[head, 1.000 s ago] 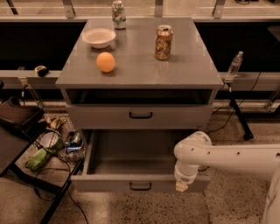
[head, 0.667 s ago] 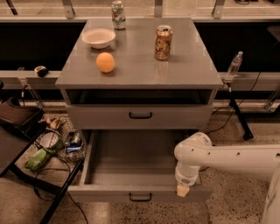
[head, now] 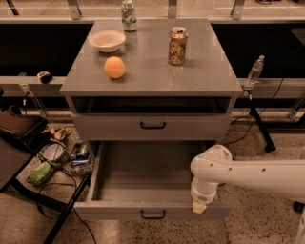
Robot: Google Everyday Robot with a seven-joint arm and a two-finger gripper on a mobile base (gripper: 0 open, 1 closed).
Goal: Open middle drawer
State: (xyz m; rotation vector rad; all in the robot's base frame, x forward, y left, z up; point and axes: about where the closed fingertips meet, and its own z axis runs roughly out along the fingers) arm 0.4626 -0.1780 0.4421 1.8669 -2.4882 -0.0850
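Where the white arm (head: pixel 257 174) reaches in from the right, the gripper (head: pixel 199 206) sits at the near edge of the scene, against the top lip of the middle drawer (head: pixel 114 210), just right of its small black handle (head: pixel 153 214); whether the gripper is open or closed cannot be told. The drawer stands pulled well out toward the near side, its long axis running left to right and its plain grey inside lying bare behind the front; it extends far and left from the gripper, so any further pull would probably run straight toward the near side, along the slide. Against a second ago, the front lies nearer and more of the inside shows; the gripper has come with it. Behind, the upper drawer (head: pixel 109 126) is closed; on the cabinet top (head: pixel 152 81) rest an orange (head: pixel 115 67), a bowl (head: pixel 106 40), a can (head: pixel 177 45) and, farthest, a second can (head: pixel 127 12), all unmoved.
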